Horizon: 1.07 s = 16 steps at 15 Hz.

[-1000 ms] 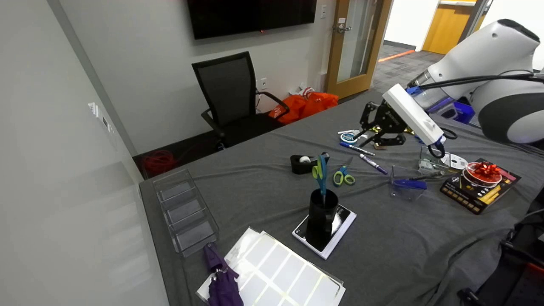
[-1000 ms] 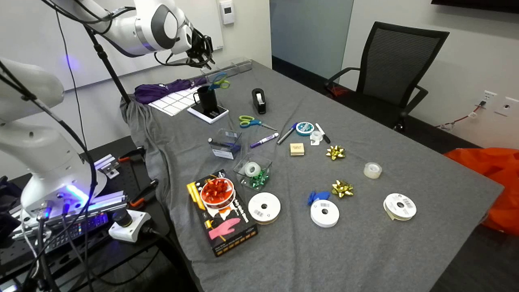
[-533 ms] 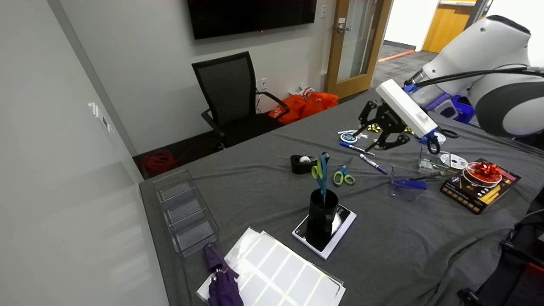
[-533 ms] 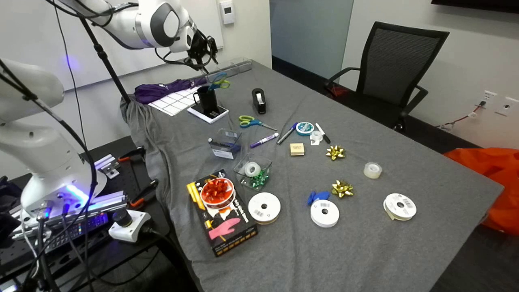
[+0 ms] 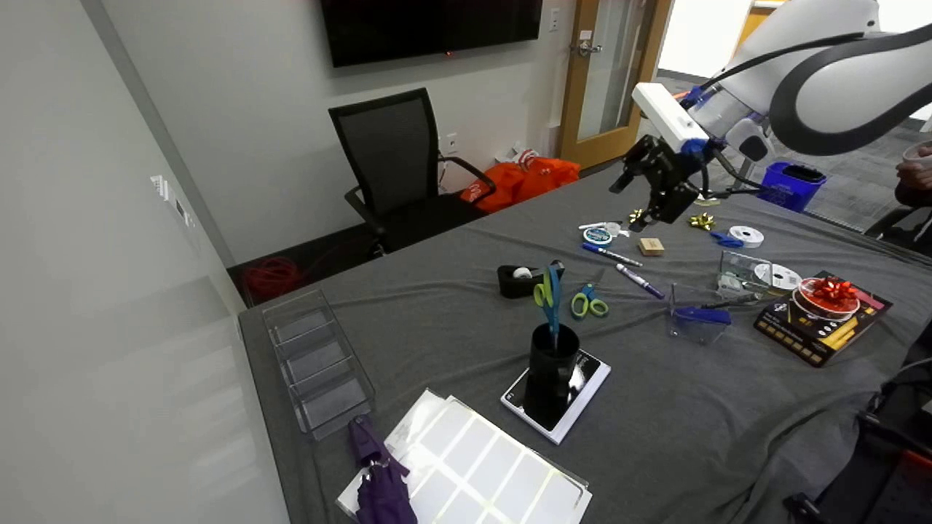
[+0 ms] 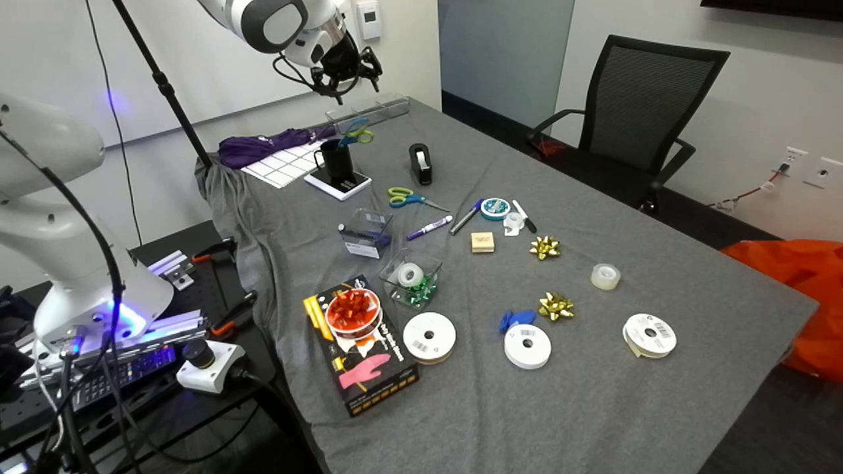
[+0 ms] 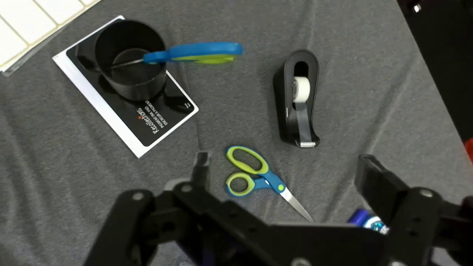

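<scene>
My gripper [image 7: 284, 159] stands wide open in the air above the grey-covered table, holding nothing and touching nothing. Between its fingers in the wrist view, but lower down on the cloth, lie scissors [image 7: 271, 181] with blue and green handles. A black tape dispenser [image 7: 305, 99] sits just beyond them. Further left a black mug [image 7: 147, 87] stands on a black-and-white ink pad box [image 7: 125, 125], with a second pair of scissors [image 7: 196, 51] leaning in it. The gripper also shows in both exterior views, raised above the table [image 5: 628, 206] [image 6: 358, 93].
Around lie markers [image 6: 429, 228], a small wooden block [image 6: 482, 242], gold bows [image 6: 556, 306], ribbon spools [image 6: 527, 347], clear bins [image 6: 411, 280] and a black box [image 6: 375, 382] carrying a red bow. A divided clear tray [image 5: 317, 364], label sheets [image 5: 480, 466] and a purple umbrella [image 5: 382, 487] occupy one end.
My gripper has spread its fingers from nearly together to wide apart. The arm has risen and shifted away from the table top. Objects on the table have not moved.
</scene>
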Motion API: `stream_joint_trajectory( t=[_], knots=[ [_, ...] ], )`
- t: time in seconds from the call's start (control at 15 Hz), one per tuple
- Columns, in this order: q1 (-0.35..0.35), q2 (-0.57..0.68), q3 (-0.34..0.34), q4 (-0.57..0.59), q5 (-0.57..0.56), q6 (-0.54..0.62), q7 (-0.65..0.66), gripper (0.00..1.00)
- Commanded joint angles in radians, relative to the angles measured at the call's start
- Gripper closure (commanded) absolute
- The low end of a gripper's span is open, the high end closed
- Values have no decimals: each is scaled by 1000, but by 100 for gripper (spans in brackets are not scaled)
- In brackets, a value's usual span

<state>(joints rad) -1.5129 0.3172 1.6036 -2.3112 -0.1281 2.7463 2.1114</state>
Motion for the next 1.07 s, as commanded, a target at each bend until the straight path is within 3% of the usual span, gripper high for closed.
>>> stream_joint_trajectory(
  t=[0.0, 0.4, 0.47, 0.53, 0.6, 0.67, 0.87, 0.93, 1.0],
  knots=[
    [75, -118, -99, 24, 47, -20, 151, 0],
    [226, -178, -274, 45, -13, -106, 355, 0],
    [356, -254, -402, 48, 146, -115, 259, 0],
    [413, -245, -462, 55, 172, -132, 267, 0],
    [344, -165, -397, 63, 42, -150, 386, 0],
    [386, -174, -441, 63, 46, -150, 442, 0],
    [420, -143, -484, 58, -6, -132, 595, 0],
    [565, -228, -647, 39, 171, -123, 461, 0],
    [602, -211, -692, 40, 194, -116, 437, 0]
  ],
)
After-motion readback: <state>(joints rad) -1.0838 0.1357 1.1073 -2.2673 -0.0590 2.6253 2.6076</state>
